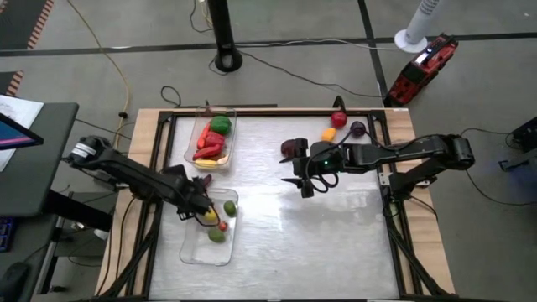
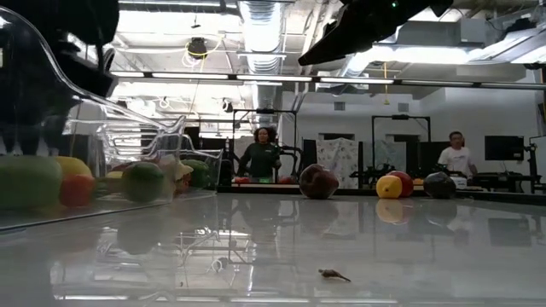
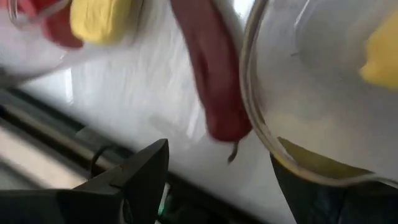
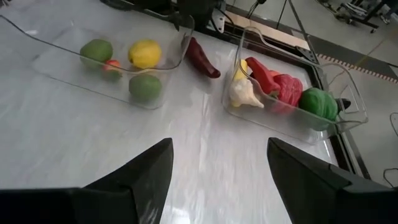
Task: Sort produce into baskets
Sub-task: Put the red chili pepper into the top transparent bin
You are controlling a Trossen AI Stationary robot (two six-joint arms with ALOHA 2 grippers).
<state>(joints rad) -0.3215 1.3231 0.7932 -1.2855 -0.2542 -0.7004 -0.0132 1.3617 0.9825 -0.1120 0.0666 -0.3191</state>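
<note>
L hand (image 1: 204,211) at near basket (image 1: 201,250) rim, fingers apart, red chili (image 4: 203,59) just beside on surface (image 1: 336,243). R hand (image 1: 300,183) wide, empty, mid-surface. Risk: L fingers nudge basket, or chili slips between baskets; far basket (image 1: 192,138) close.

A red power tool (image 1: 422,69) lies on the floor beyond the table's (image 1: 336,243) far right corner, beside a white ribbed hose (image 1: 417,27). A black pole base (image 1: 227,59) stands behind the table. A yellow cable (image 1: 113,63) runs across the floor. Two people (image 2: 260,155) (image 2: 455,156) stand in the room behind.
</note>
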